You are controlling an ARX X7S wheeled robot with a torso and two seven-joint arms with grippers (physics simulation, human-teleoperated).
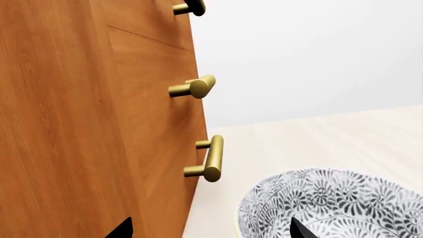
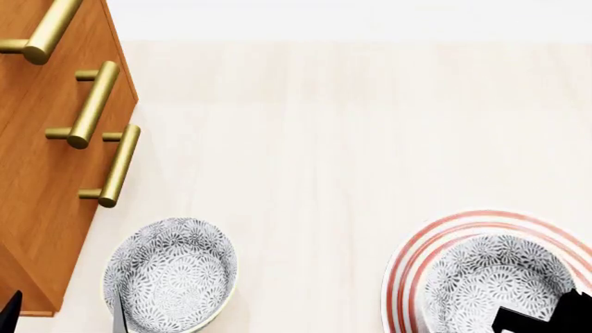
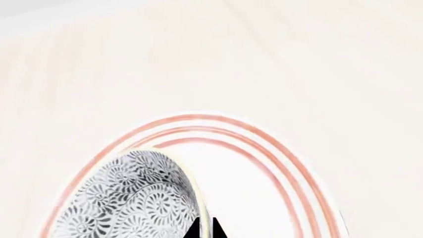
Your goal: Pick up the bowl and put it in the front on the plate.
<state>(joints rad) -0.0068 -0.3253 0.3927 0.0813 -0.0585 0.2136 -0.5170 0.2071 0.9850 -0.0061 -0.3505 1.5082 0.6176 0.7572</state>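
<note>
- The head view looks steeply down on the pale desk (image 2: 333, 139), from fairly near. The wooden drawer cabinet (image 2: 37, 180) with brass handles (image 2: 116, 165) fills its left edge.
- The left wrist view sits low and close beside that cabinet (image 1: 86, 124), facing along its front past the handles (image 1: 210, 158) toward a pale wall (image 1: 317, 54). The patterned bowl (image 1: 337, 203) just beside the cabinet is the one the head view shows there (image 2: 171, 274).
- The right wrist view hangs close above the red-ringed plate (image 3: 264, 173), well apart from the cabinet, looking down across it. Its bowl (image 3: 126, 198) and plate also appear in the head view (image 2: 495, 277) (image 2: 412, 270).
</note>
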